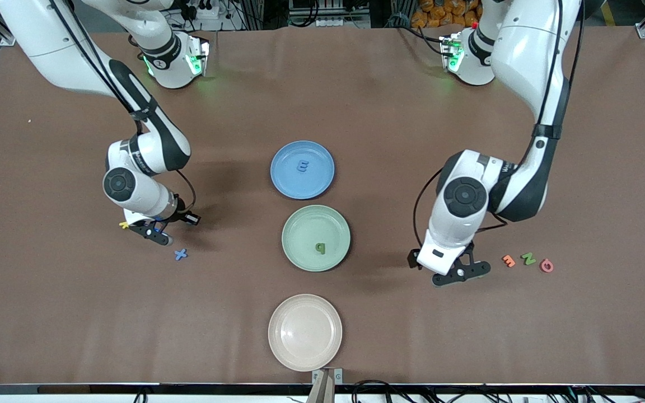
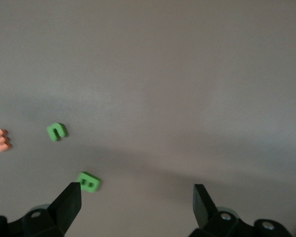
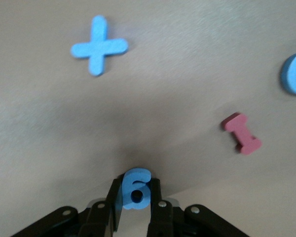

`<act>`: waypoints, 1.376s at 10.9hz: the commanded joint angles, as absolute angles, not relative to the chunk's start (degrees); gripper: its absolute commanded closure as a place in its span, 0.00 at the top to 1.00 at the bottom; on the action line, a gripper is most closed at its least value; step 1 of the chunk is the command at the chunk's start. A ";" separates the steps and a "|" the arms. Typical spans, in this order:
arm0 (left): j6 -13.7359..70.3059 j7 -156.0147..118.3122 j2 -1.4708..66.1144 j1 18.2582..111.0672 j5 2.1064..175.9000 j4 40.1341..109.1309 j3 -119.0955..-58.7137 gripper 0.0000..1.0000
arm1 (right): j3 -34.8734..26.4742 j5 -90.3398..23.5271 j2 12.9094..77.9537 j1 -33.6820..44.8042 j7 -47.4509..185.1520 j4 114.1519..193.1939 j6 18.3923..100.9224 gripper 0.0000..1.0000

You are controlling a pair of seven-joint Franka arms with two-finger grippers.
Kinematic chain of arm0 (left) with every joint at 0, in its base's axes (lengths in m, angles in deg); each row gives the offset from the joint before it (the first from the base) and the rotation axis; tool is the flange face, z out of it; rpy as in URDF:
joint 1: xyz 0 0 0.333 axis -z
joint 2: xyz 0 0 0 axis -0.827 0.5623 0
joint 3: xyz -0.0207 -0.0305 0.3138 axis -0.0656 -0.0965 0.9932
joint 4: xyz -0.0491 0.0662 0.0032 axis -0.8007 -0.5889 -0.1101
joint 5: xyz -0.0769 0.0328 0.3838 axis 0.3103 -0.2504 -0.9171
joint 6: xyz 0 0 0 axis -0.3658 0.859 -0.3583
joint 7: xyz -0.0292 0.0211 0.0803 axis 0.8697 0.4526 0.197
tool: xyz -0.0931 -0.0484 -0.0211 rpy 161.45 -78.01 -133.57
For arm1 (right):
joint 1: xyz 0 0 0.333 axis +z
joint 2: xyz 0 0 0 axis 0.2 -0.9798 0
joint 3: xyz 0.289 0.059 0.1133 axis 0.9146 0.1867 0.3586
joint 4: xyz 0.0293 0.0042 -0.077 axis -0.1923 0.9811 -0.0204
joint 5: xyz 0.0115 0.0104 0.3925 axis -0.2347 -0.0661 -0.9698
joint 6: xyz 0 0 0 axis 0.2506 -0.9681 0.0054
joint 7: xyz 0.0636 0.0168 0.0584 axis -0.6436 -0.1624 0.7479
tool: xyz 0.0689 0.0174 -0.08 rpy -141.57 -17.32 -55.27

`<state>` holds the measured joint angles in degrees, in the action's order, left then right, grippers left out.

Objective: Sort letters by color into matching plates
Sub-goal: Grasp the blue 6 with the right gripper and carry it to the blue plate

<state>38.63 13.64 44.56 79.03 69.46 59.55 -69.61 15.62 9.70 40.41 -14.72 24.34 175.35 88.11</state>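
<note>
My right tool (image 3: 136,197) sits low over the bench (image 1: 76,313), closed on a blue 6 (image 3: 136,189); a blue plus (image 1: 181,254) lies just beside it. My left tool (image 2: 137,205) hangs wide open and empty, a green B (image 2: 89,181) by one finger. Blue plate (image 1: 283,179) and green plate (image 1: 300,252) each hold one letter.

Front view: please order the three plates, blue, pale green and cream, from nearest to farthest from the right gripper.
Measured from the right gripper, shut on a blue piece:
1. Pale green plate, the middle one of the row.
2. Blue plate, the one closest to the robots' bases. It is only slightly farther than the green one.
3. Cream plate, nearest the front camera, clearly farthest.
</note>
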 commanded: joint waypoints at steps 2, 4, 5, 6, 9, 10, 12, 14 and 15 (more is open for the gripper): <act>33.04 -12.31 44.58 74.43 74.72 60.97 -70.49 1.00 | 20.30 9.59 44.64 -9.80 18.50 173.40 80.28 0.00; 32.59 -16.24 45.54 72.24 77.27 61.40 -70.49 1.00 | 24.08 9.59 44.55 -5.93 9.54 169.71 76.86 0.00; 32.59 -17.21 46.94 71.01 79.81 61.40 -70.58 1.00 | 25.84 9.42 44.46 -4.87 7.24 169.53 76.49 0.00; 33.11 -17.39 47.82 71.08 82.62 62.45 -70.49 1.00 | 26.21 9.33 44.29 -1.38 2.61 169.52 76.84 0.00; 43.01 -17.30 47.13 71.61 82.74 70.17 -70.49 1.00 | 28.75 9.42 42.63 5.68 -9.01 169.26 78.85 0.00; 44.00 -17.65 47.13 71.70 82.13 70.80 -70.49 1.00 | 28.76 9.50 41.49 8.30 -11.74 169.26 81.38 0.00; 44.01 -20.89 47.22 71.43 80.89 70.81 -70.49 1.00 | 28.76 10.29 39.02 11.21 -13.96 169.26 84.65 0.00; 44.19 -22.14 47.30 71.17 80.80 70.90 -70.49 1.00 | 28.76 12.74 36.91 11.75 -14.49 169.26 85.28 0.00; 44.45 -22.57 47.48 71.08 80.80 70.90 -70.49 1.00 | 28.76 14.41 36.21 11.75 -15.54 169.26 85.28 0.00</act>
